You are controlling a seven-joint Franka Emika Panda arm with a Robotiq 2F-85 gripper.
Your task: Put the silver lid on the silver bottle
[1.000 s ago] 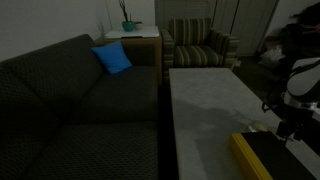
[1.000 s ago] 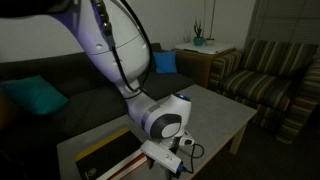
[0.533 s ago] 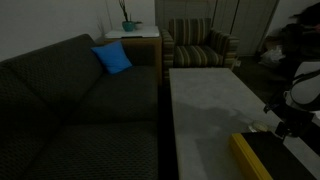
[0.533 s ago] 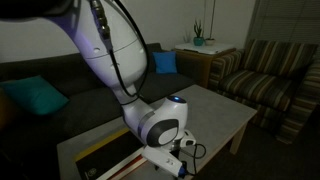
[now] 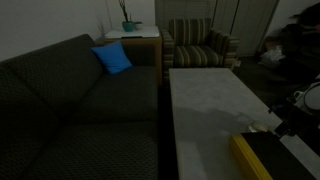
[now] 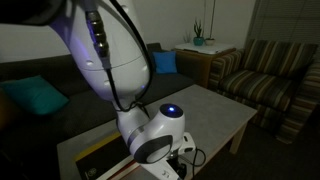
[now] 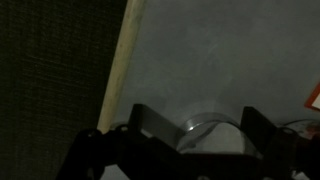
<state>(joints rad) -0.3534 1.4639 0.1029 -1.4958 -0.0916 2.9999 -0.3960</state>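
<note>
In the wrist view my gripper (image 7: 198,113) hangs low over the grey table (image 7: 210,50). Its two dark fingers stand wide apart on either side of a round silver thing (image 7: 212,138) with a shiny rim. It is too dark to tell whether this is the silver lid or the top of the silver bottle. The fingers flank it closely and look open. In one exterior view the dark jaws show, in the other they are hidden; the arm's white wrist (image 6: 155,140) shows low over the table, in one with a small round silver thing beside it, and a bit of the arm (image 5: 308,105) at the frame's edge.
A flat black thing with a yellow edge (image 5: 252,155) lies on the table's near end (image 6: 100,150). A dark sofa (image 5: 70,100) with a blue cushion (image 5: 112,58) runs along the table. A striped armchair (image 5: 200,45) stands beyond its far end.
The arm has turned a little, low over the table, over the last second; in both exterior views the wrist has shifted a little.
</note>
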